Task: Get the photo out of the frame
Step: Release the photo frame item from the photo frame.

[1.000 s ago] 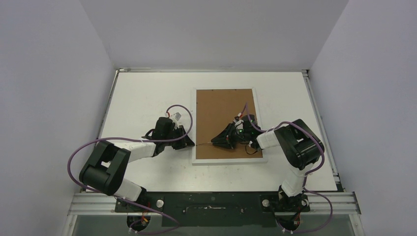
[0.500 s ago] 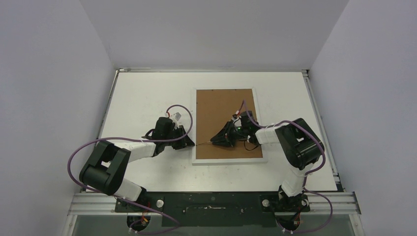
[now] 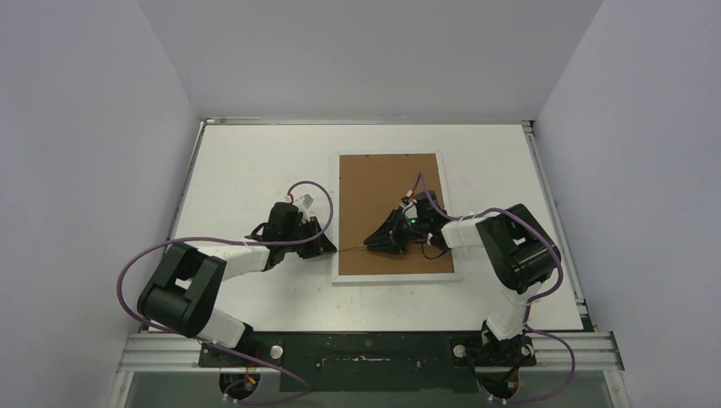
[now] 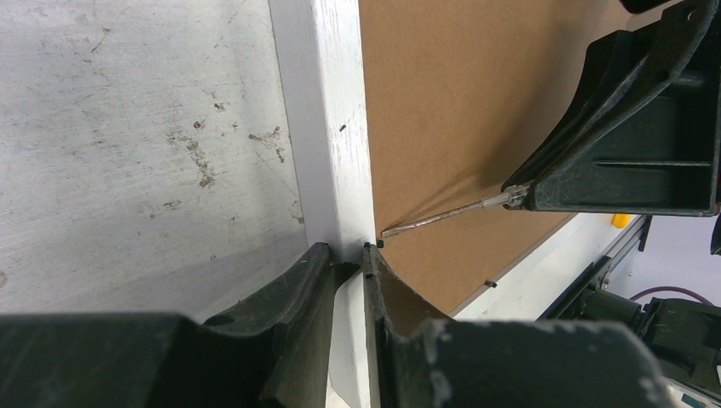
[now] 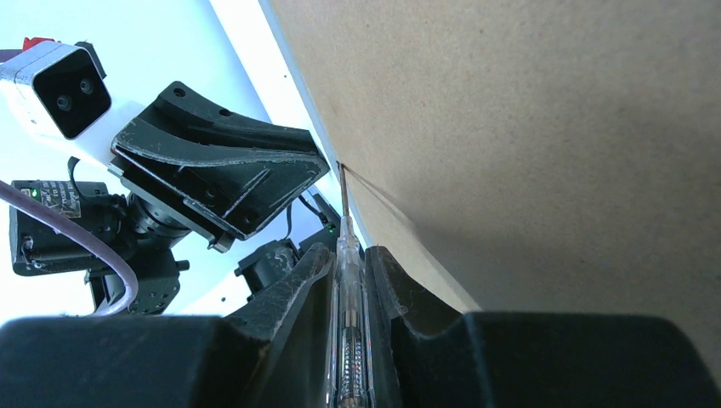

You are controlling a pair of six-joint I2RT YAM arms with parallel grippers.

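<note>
The frame (image 3: 393, 276) lies face down on the table, its brown backing board (image 3: 378, 191) facing up. The photo is hidden beneath that board. My left gripper (image 3: 328, 247) is shut on the frame's white left border (image 4: 327, 127), one finger on the outer edge and the other on the board side. My right gripper (image 3: 372, 244) hovers over the board, shut on a clear-handled screwdriver (image 5: 348, 340). The screwdriver's metal tip (image 4: 400, 228) rests at the board's left edge, beside a small black tab (image 4: 379, 242) and close to my left gripper (image 4: 344, 251).
The frame sits right of centre on a scuffed white table (image 3: 246, 161), with grey walls on three sides. A metal rail (image 3: 366, 348) carrying both arm bases runs along the near edge. Purple cables loop above both arms.
My right gripper has stayed put over the board with the screwdriver. The left gripper and the frame have not moved.
</note>
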